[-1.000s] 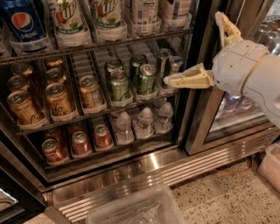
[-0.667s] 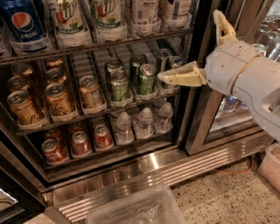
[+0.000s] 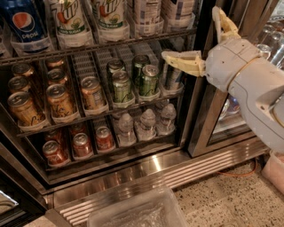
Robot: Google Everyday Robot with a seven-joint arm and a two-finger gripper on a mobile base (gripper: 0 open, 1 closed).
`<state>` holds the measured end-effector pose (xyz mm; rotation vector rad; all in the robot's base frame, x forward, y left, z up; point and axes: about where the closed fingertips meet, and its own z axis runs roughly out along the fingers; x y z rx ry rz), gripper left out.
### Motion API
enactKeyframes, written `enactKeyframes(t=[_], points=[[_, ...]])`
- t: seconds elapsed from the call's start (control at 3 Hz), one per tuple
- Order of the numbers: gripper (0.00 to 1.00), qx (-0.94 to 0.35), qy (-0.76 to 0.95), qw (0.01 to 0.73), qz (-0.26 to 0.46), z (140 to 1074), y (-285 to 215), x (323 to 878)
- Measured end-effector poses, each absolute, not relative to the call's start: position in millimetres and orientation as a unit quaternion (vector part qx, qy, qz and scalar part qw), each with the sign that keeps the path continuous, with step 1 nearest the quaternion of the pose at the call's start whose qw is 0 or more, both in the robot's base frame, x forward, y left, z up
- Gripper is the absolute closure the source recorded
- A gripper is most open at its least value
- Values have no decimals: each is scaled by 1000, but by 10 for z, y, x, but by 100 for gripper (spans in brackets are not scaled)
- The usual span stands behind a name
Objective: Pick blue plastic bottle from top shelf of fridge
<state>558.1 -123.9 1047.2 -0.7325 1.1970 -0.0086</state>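
Blue plastic bottle [image 3: 146,13] is standing on the top shelf [image 3: 88,46], above your gripper [image 3: 190,32], which is hovering, jaws spread wide, beside the cans [image 3: 147,80]. You are risking snagging that shelf's edge or toppling neighbouring bottles [image 3: 177,13] while rising.

- i take this for a shop or canteen: i face a steel commercial fridge [image 3: 146,170] with glass doors.
- wire shelves hold stocked lanes of soda cans [image 3: 122,84], water bottles [image 3: 146,124] and a pepsi bottle [image 3: 24,24].
- speckled terrazzo floor [image 3: 222,199] lies below.
- my gripper [image 3: 190,32] hangs spread wide by the can shelf's right end.
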Motion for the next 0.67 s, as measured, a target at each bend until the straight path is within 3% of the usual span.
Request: enactKeyframes(t=[0.33, 0.67], points=[[22, -318, 538, 781, -1, 10550, -1282, 5655], [35, -299, 527, 795, -6, 10645, -1326, 5739]])
